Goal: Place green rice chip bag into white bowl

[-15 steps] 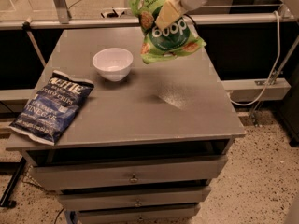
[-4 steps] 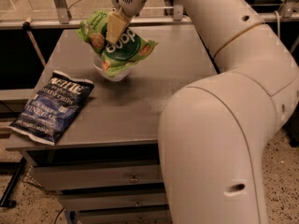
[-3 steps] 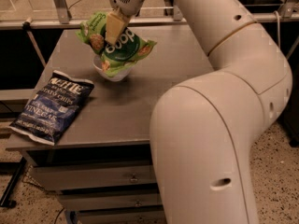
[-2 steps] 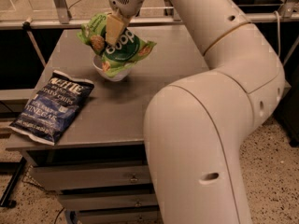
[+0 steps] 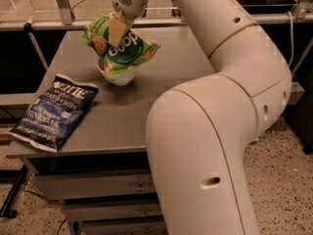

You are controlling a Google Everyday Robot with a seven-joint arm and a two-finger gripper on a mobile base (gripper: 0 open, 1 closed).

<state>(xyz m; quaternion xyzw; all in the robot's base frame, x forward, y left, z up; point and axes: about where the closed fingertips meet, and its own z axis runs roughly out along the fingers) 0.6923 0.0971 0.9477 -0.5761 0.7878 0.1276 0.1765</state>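
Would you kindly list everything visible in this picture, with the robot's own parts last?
green rice chip bag: one, light green, sitting in the white bowl, top being let go by the tool
white bowl: one, white, far part of the table, under the bag
Kettle chip bag: one, dark blue, lying flat at the table's near corner
table: one, grey, centre
drawers: at least two, grey, below the tabletop
rail: one, metal, behind the table
arm: one, white, reaching over the table
tool: one, pale, above the bowl, opening to release the bag
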